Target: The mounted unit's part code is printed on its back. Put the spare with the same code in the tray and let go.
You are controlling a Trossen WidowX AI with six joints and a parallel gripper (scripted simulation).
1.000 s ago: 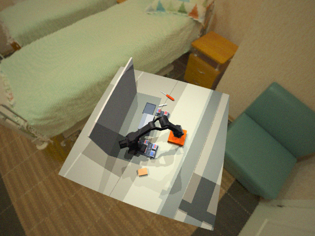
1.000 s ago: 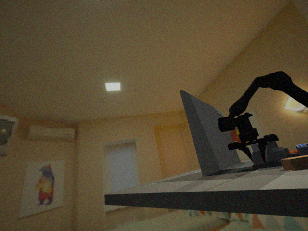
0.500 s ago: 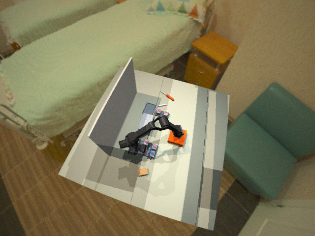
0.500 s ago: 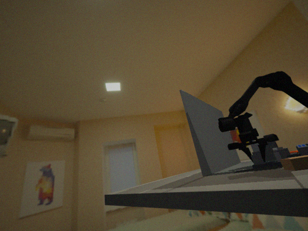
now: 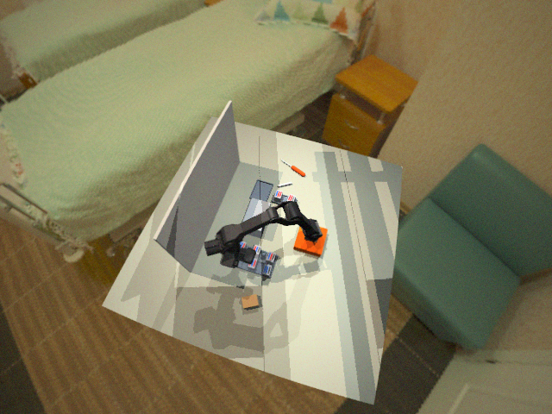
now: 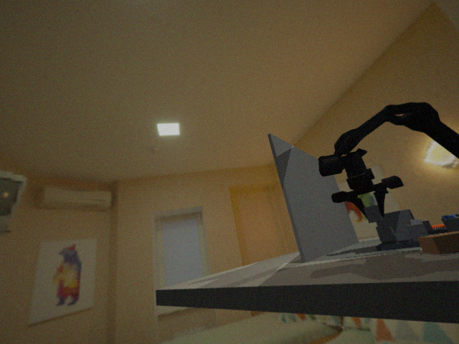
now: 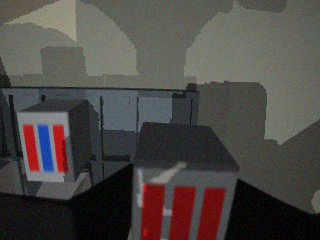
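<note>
Pincer pinches the grey block spare with three red stripes at lower centre of my wrist view. I see a second grey spare striped red-blue-red at left, in the grey rack on the pale desk.

One orange base plate under the arm, one red-handled screwdriver, one small brown box, one upright grey panel, two striped blocks seen from the wrist.

A bedroom: two green-covered beds, an orange nightstand, a teal armchair and a wall air conditioner surround the counter.
</note>
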